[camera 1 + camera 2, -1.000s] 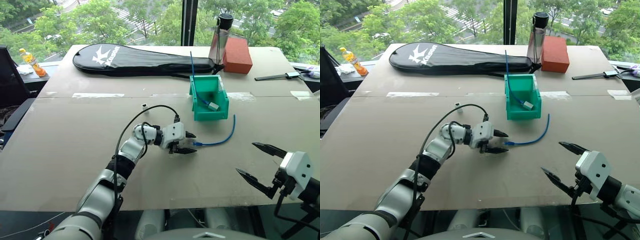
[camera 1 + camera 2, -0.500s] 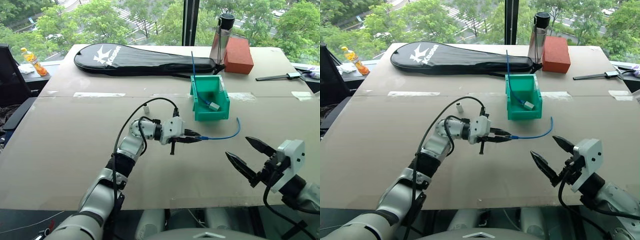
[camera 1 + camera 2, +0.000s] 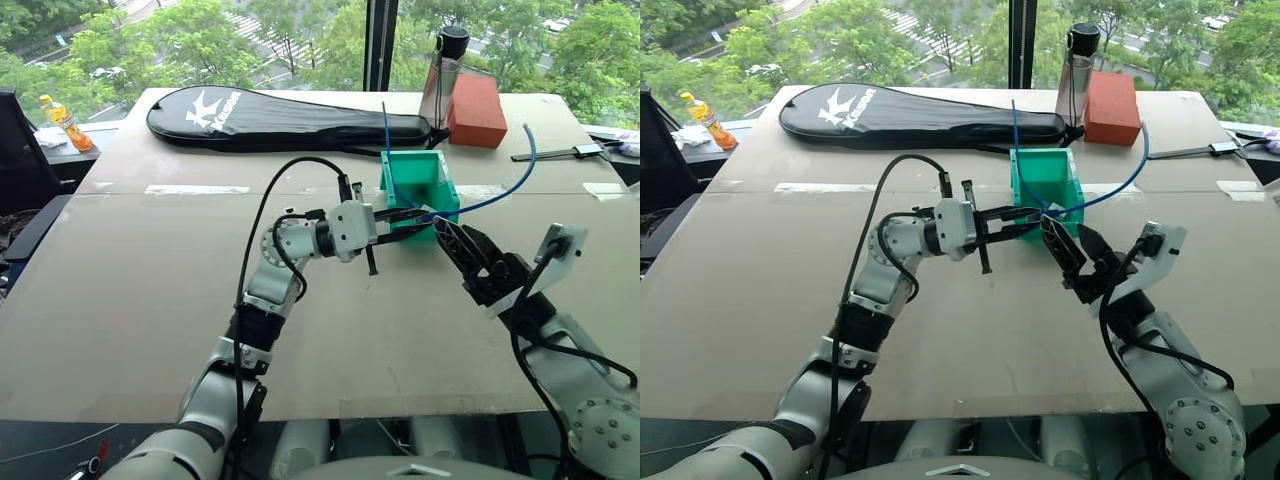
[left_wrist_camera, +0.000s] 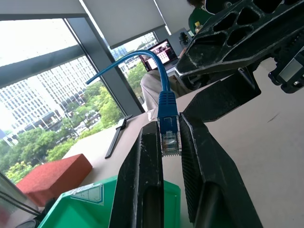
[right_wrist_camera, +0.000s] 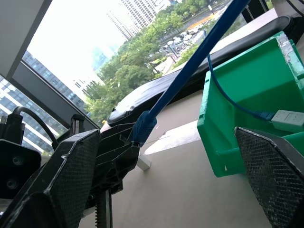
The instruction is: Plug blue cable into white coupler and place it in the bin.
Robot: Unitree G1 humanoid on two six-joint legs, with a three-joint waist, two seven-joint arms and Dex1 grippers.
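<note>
Two arms have come up off the wide brown cardboard-covered table (image 3: 120,300) within the last second, and both now hover in front of the bin (image 3: 418,196), a small teal-green moulded plastic box with smooth walls and a cut-away front. A second ago the left gripper (image 3: 405,214) lay low on the table beside the plug; now its ribbed black fingers are clamped tight on the clear plug end of the blue cable (image 3: 500,190), a thin, rubbery cord that arcs up and away to the right, clear of the table. The right gripper (image 3: 462,250) has swung in from the table's near right edge and stands spread wide and empty just beside the plug, its meshed black fingers bracketing the cable in its wrist view.

My reading is that the pick-up is done and a hand-over or regrasp comes next, since mating has not begun. The white coupler (image 5: 143,164), a tiny hard white plastic block, lies on the table left of the bin, apart from both grippers. Inside the bin rests another blue cable already joined to a similar white block (image 5: 288,118).
</note>
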